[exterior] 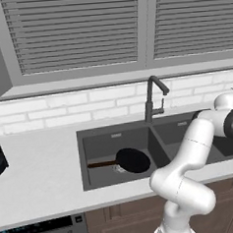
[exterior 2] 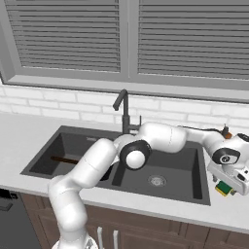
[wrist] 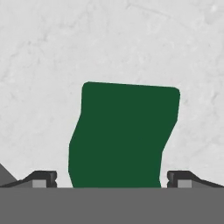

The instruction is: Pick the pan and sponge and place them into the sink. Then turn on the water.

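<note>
Two small dark finger tips [wrist: 43, 178] sit on either side of the small rectangular yellow sponge with a green layer [wrist: 124, 135] in the hand view, the green face toward us, pale speckled counter behind it. We see the tips just beside the sponge's edges; contact we cannot tell, so whether the fingers are clamped on it stays unclear. In the right base view the white two-finger gripper [exterior 2: 228, 189] hangs low over the light grey stone counter [exterior 2: 228, 214] to the right of the sink, with the sponge [exterior 2: 223, 187] peeking out beneath it, green and yellow.

Next out, the large dark grey rectangular double-basin sink [exterior: 84, 160] holds the round shallow black frying pan with a thin reddish-brown handle [exterior: 133, 160] in its left basin, lying flat over the drain, handle pointing left. The right basin shows a round metal drain [exterior 2: 156, 181]. Behind the divider stands the dark gooseneck faucet [exterior: 151, 98], spout to the right in the left base view. Farthest back, we note a white brick backsplash [exterior: 64, 110] and grey slatted window blinds [exterior: 78, 30].
</note>
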